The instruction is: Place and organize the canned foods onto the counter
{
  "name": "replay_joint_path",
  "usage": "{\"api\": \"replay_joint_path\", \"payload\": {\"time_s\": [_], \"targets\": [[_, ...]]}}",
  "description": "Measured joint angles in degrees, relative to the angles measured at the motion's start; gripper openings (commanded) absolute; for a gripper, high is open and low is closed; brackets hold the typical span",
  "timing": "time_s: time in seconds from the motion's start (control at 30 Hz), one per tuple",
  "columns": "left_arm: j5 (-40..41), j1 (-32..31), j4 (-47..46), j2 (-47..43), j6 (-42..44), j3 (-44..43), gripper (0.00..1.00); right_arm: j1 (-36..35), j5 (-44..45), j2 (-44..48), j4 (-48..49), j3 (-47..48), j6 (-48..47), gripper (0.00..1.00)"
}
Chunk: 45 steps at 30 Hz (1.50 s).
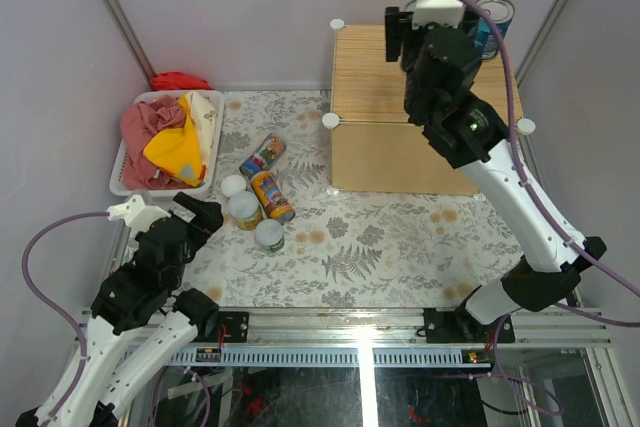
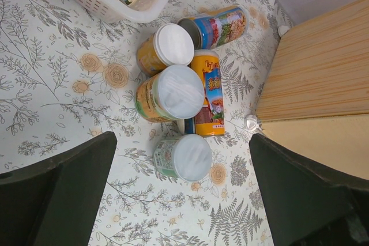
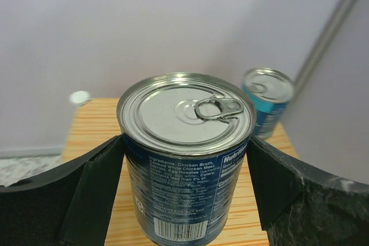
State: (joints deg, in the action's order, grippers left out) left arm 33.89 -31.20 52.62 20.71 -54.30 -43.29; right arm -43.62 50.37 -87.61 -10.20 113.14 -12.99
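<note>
One blue tin [image 3: 266, 99] stands on the counter [image 3: 92, 119]. The right hand [image 3: 185, 142] clamps the chicken-noodle tin [image 3: 185, 110] over it. Five cans [image 2: 170, 93] wait on the floral surface [image 2: 57, 84]; the left hand [image 2: 181, 200] is spread and empty.

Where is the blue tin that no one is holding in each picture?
Top external: the free blue tin stands at the far right corner of the counter.
Left wrist: not in it; the counter fills the right side.
Right wrist: the free blue tin is right of centre, behind the held blue tin.
Shared landmark: the wooden counter, in all three.
</note>
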Motion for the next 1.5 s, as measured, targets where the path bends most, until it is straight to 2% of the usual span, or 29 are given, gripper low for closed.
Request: {"api": "replay_joint_path", "payload": {"time_s": [0.2, 0.43, 0.77, 1.1, 1.5], "targets": [[0.0, 0.0, -0.2, 0.5, 0.4, 0.0, 1.00, 12.2, -1.9, 0.9, -5.3, -1.5, 6.0, 0.00], [0.0, 0.0, -0.5, 1.2, 1.4, 0.7, 1.00, 23.4, -5.6, 0.9, -12.3, -5.8, 13.4, 0.00], [0.0, 0.0, -1.6, 1.8, 1.9, 1.3, 1.00, 29.2, -9.8, 0.9, -12.8, -10.9, 17.5, 0.00], [0.0, 0.0, -2.1, 1.8, 2.1, 2.0, 1.00, 30.2, -11.1, 4.3, -6.4, -17.0, 17.1, 0.00], [0.0, 0.0, -3.0, 2.3, 2.1, 2.7, 1.00, 30.2, -14.7, 13.7, 6.8, -32.8, 12.2, 0.00]]}}
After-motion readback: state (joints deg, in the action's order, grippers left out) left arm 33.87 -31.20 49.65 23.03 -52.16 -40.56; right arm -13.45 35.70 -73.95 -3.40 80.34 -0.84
